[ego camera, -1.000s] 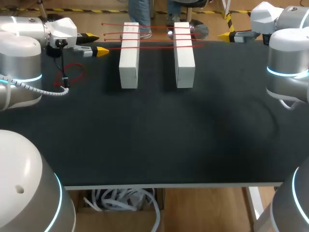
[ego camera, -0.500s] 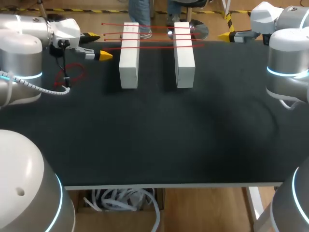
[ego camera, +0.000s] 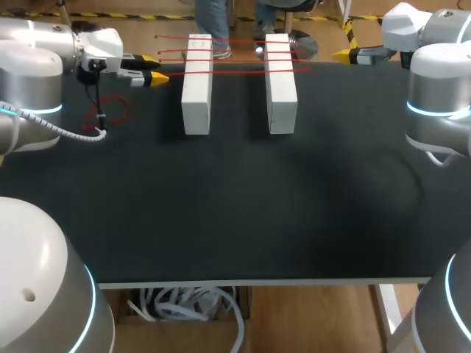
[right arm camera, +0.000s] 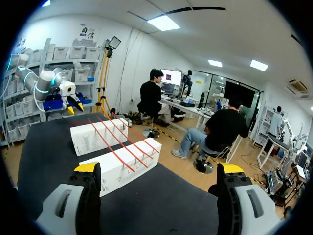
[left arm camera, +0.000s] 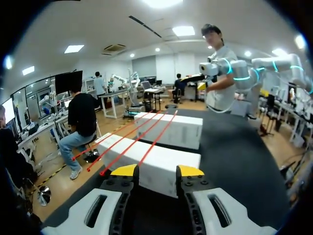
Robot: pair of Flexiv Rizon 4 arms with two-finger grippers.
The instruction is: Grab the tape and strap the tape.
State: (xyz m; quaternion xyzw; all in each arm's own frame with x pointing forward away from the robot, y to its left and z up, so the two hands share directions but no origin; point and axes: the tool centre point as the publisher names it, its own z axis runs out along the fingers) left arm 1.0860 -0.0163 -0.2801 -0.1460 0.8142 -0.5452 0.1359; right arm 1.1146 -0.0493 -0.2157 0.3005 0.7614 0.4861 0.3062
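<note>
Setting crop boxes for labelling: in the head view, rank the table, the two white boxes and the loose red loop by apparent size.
1. Table.
2. Left white box and right white box: look alike, so tied.
3. Red loop, smallest.

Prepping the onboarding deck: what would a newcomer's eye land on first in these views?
Four red tapes lie stretched across two white boxes at the far edge of the black table. The left gripper sits at the tapes' left ends with its fingers open. A loose red tape loop lies on the table near that arm.
</note>
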